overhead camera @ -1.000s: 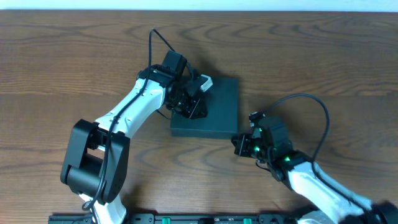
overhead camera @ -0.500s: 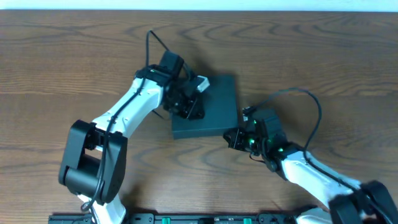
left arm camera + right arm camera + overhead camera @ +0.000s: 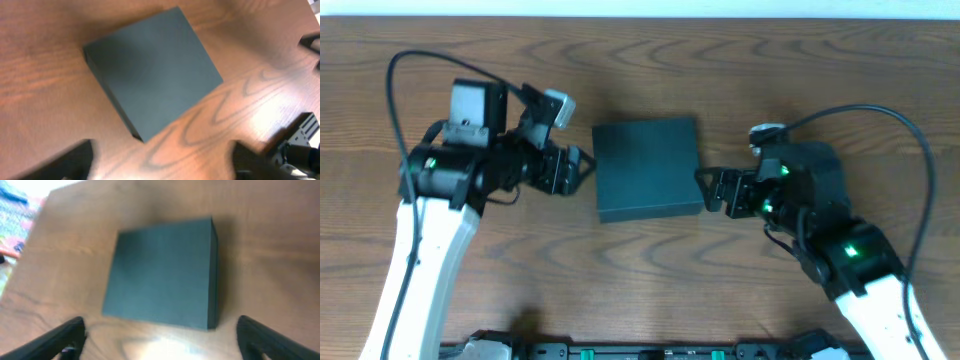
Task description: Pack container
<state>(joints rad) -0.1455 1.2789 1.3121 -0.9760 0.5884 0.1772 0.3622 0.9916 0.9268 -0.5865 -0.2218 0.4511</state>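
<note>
- A second ago the left gripper was down on the upper left part of the container and shut. Now it has pulled back to the left of the frame, clear of the box, with its jaws spread wide and nothing between them.
- The right gripper was shut beside the box's lower right corner. It now sits just off the right edge, also opened wide and empty.
- Both wrist views agree: each shows the closed box lying alone, with the camera's own two fingers far apart at the lower corners of the frame and touching nothing.
- The container lies flat in the middle of the overhead frame with its lid down and flush. No contents or gap show.
- Judged from this, the closing press looks finished and both arms have let go. The packing seems at or very near its end, though nothing here shows what is inside.
- The table is dark brown wood with strong wavy grain, and apart from the box its top is bare.
- A pale strip runs along the top edge of the overhead frame, beyond the table.
- A black rail with green parts lines the bottom edge.
- In the upper left of the right wrist view, blurred blue and red shapes lie past the table's edge. They are too soft to name.
</note>
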